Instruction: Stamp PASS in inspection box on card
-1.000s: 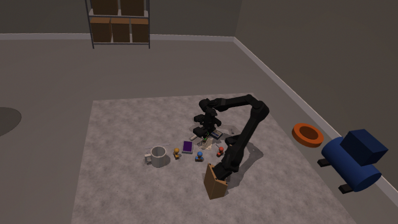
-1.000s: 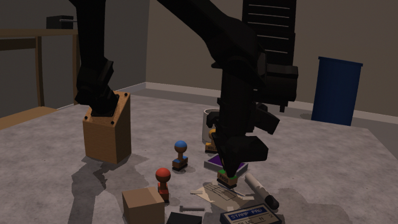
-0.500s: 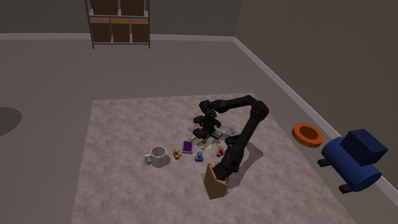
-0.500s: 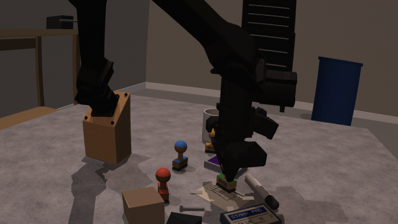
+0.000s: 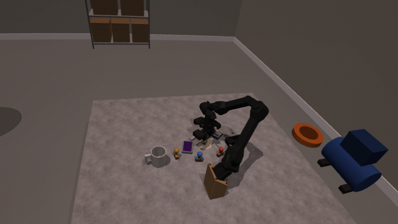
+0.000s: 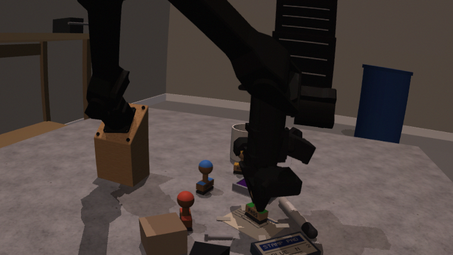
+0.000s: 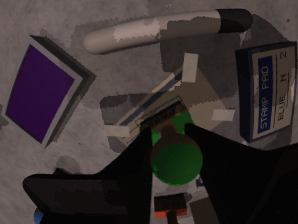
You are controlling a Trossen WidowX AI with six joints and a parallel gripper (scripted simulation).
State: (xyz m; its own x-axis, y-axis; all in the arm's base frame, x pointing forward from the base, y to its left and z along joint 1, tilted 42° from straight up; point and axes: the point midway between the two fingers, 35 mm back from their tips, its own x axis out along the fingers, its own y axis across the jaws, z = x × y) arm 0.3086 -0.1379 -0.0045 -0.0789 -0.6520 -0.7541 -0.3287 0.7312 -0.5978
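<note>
My gripper is shut on the green-topped PASS stamp, which is upright. The stamp's base is over the card, at or just above its surface; whether it touches cannot be told. The base hides part of the card's printed lines and box. The card is taped down at its corners. The open ink pad with a purple face lies beside the card, partly behind the gripper in the exterior view.
A marker and the STAMP PAD lid flank the card. Blue, red and yellow stamps stand nearby. A mug, a cardboard box and a bolt are also there.
</note>
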